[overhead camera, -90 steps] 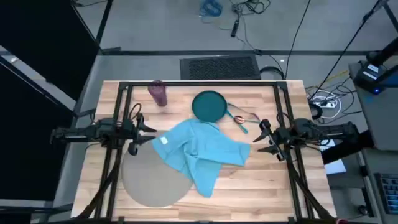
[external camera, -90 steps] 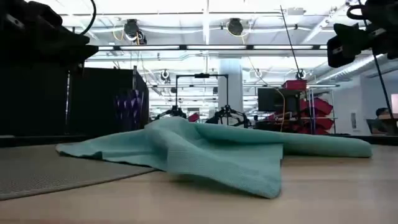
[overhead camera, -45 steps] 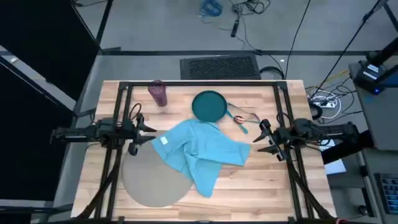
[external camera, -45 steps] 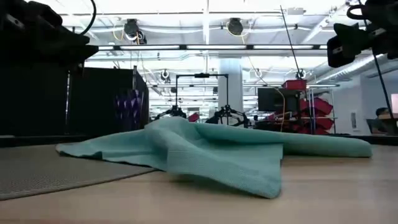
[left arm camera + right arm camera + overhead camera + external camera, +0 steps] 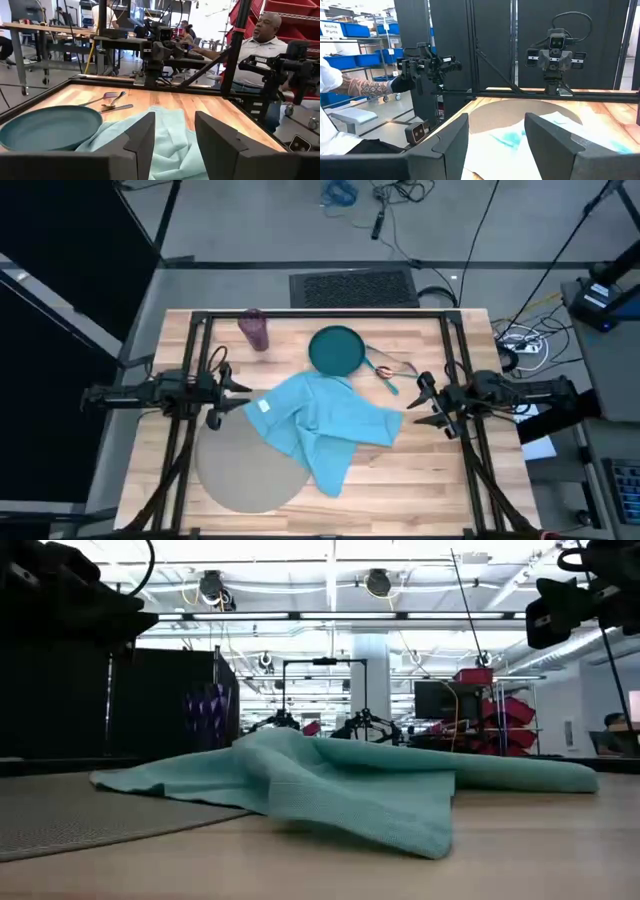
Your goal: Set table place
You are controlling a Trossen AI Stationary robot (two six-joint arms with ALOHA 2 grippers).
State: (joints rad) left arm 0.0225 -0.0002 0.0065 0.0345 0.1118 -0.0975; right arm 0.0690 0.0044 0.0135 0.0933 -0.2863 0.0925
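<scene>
A crumpled light-blue napkin (image 5: 325,423) lies mid-table, its left part over the edge of the round grey-beige mat (image 5: 240,470) at the near left. A teal plate (image 5: 336,350) sits at the far middle, with teal-handled cutlery (image 5: 385,372) just right of it and a purple cup (image 5: 254,330) upright at the far left. My left gripper (image 5: 232,392) hovers open at the table's left side, my right gripper (image 5: 420,402) open at the right side; both are above the table and hold nothing.
A black metal frame (image 5: 320,312) borders the wooden table (image 5: 420,470). Bare wood lies at the near right. People are visible in both wrist views, one (image 5: 260,47) on the right side, an arm (image 5: 360,87) on the near side.
</scene>
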